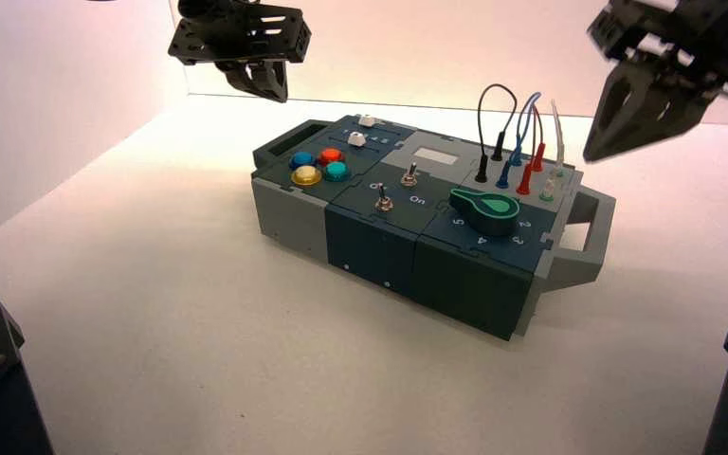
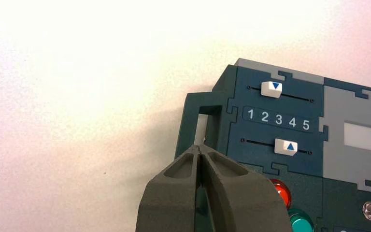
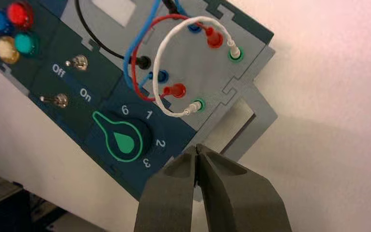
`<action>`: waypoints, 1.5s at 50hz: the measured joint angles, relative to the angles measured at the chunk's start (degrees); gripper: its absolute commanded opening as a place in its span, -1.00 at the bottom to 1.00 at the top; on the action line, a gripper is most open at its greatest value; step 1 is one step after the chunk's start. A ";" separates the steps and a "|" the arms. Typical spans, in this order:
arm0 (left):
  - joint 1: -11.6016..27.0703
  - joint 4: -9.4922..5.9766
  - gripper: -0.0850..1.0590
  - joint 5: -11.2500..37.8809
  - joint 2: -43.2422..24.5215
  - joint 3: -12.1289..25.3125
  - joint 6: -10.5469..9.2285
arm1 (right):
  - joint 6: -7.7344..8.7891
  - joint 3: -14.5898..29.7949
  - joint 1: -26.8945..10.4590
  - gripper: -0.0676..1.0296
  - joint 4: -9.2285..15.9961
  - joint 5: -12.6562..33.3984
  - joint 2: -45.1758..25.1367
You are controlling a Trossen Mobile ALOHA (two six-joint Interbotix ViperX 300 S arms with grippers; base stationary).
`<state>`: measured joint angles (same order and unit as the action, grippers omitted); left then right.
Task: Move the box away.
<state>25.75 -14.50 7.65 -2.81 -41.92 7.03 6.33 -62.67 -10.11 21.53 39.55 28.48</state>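
White tabletop (image 1: 152, 313) carries the long dark teal and grey plastic box (image 1: 417, 237), angled at centre. Left gripper (image 1: 267, 83) hangs above its dark end handle (image 2: 198, 121), fingers pressed together. Right gripper (image 1: 616, 128) hovers over the grey end handle (image 1: 592, 232), fingers likewise closed, empty.

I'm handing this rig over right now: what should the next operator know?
Left gripper: shut, holding nothing, in the air above the box's left handle.
Right gripper: shut, empty, in the air over the right handle.
The box sits on the white table, turned at an angle, wires plugged in.
Done: both arms are out over the ends.
Left: take hold or push, and move the box away.
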 measured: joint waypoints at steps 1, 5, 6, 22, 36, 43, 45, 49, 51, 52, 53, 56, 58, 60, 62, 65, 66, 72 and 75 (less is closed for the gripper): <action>-0.09 0.00 -0.90 0.00 0.00 0.00 0.00 | 0.00 0.00 0.00 -0.92 0.09 0.09 -0.18; -0.09 0.00 -0.90 0.00 0.00 0.00 0.00 | -0.09 0.00 -0.09 -0.92 0.00 0.09 -0.70; -0.09 0.00 -0.90 0.00 0.09 0.00 -0.09 | -0.09 0.00 -0.09 -0.92 0.09 0.09 -1.05; -0.09 -0.09 -0.90 -0.09 -0.97 0.26 -0.09 | -0.09 0.26 0.00 -0.92 0.00 0.35 -3.16; -0.09 -0.09 -0.90 -0.09 -1.41 0.62 -0.09 | -0.09 2.37 0.09 -0.92 -1.58 -1.14 -9.58; -0.09 -0.18 -0.90 -0.09 -1.41 0.62 -0.09 | -0.09 2.90 0.18 -0.92 -2.29 -1.76 -10.02; -0.09 -0.09 -0.90 -0.09 -1.41 0.62 -0.18 | -0.09 2.99 0.18 -0.92 -2.46 -2.02 -10.28; -0.09 -0.18 -0.90 0.00 -1.41 0.53 -0.18 | -0.09 3.08 0.26 -0.92 -2.64 -2.29 -10.81; -0.09 -0.18 -0.90 -0.09 -1.41 0.62 -0.26 | -0.09 3.16 0.26 -0.92 -2.72 -2.37 -11.07; -0.09 -0.18 -0.90 -0.09 -1.41 0.62 -0.26 | -0.09 3.16 0.26 -0.92 -2.72 -2.37 -11.34; -0.09 -0.18 -0.90 -0.09 -1.41 0.62 -0.26 | -0.09 3.25 0.35 -0.92 -2.72 -2.46 -11.78; -0.09 -0.18 -0.90 0.00 -1.41 0.79 -0.18 | -0.09 3.43 0.35 -0.92 -2.81 -2.46 -12.83; -0.09 -0.18 -0.90 -0.09 -1.58 0.97 -0.26 | -0.09 3.52 0.35 -0.92 -2.90 -2.37 -13.27; -0.09 -0.18 -0.90 -0.09 -1.85 1.49 -0.26 | -0.09 3.87 0.35 -0.92 -3.08 -2.37 -14.15; -0.09 -0.18 -0.90 -0.09 -2.20 1.76 -0.26 | -0.09 3.96 0.35 -0.92 -3.16 -2.29 -14.85; -0.09 -0.18 -0.90 -0.09 -2.55 1.93 -0.26 | -0.09 4.04 0.35 -0.92 -3.16 -2.20 -15.29; -0.09 -0.18 -0.90 -0.09 -2.64 1.93 -0.26 | 0.00 4.04 0.35 -0.92 -3.16 -2.11 -15.29; -0.09 -0.18 -0.90 -0.09 -3.34 1.93 -0.26 | -0.09 4.04 0.35 -0.92 -3.16 -1.93 -15.64; -0.09 -0.18 -0.90 -0.09 -3.43 1.93 -0.26 | 0.00 4.04 0.35 -0.92 -3.25 -1.85 -15.82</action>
<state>25.66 -14.68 7.56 -6.24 -39.99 6.77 6.33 -58.62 -9.76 18.28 37.71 12.66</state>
